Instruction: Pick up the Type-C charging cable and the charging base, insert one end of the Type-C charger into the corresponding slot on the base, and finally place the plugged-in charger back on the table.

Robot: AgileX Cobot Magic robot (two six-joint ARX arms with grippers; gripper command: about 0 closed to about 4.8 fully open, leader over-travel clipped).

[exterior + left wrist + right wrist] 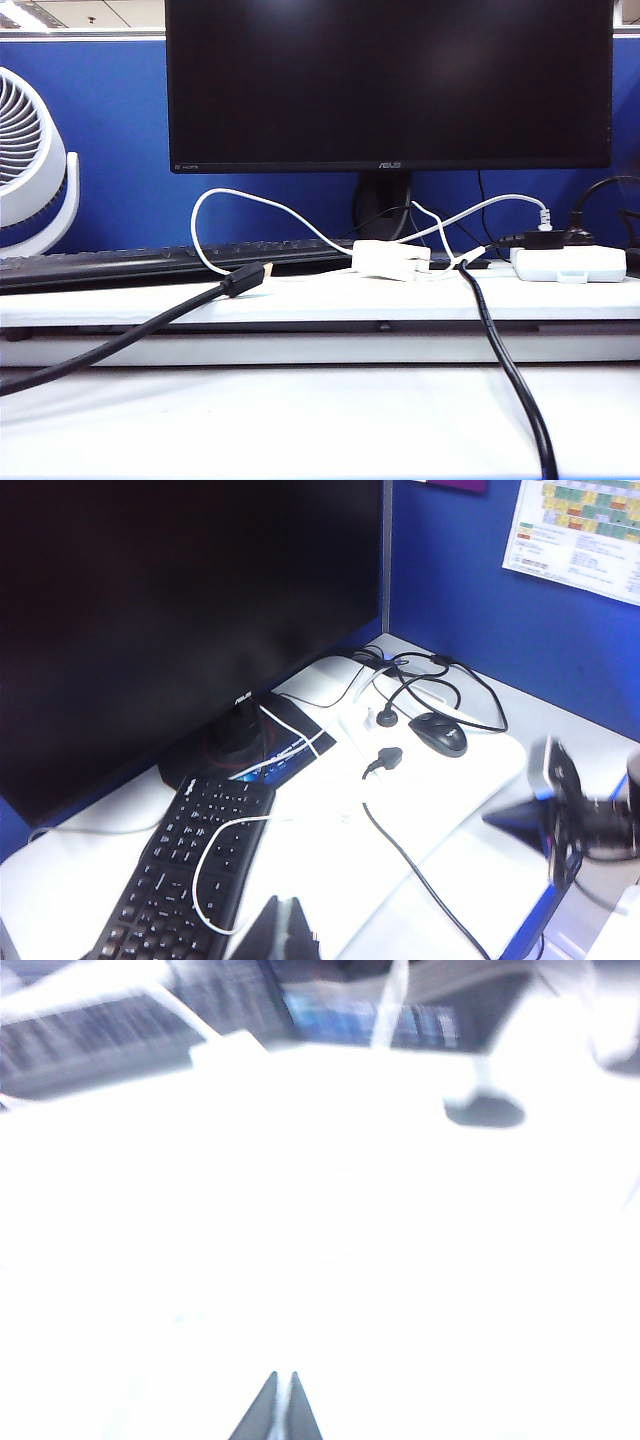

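The Type-C charging cable (pixel 262 204) is a thin white cord that loops above the shelf and runs down to the left end of the charging base (pixel 390 260). The base is a small white block lying on the table's raised shelf (pixel 300 300), below the monitor. Whether the plug sits in the base I cannot tell. Neither gripper shows in the exterior view. My left gripper (pixel 285 900) is shut and empty, high above the keyboard (pixel 190 870), where the white cord (pixel 205 855) lies across the keys. My right gripper (pixel 283 1374) is nearly shut over the bare white table; that view is blurred.
A thick black cable with a gold-tipped plug (pixel 245 278) lies across the shelf's left part. Another black cable (pixel 510 370) drops over the front. A larger white box (pixel 568 264) stands at the right. The monitor (pixel 390 80), a fan (pixel 30 160) and a mouse (pixel 438 734) stand around.
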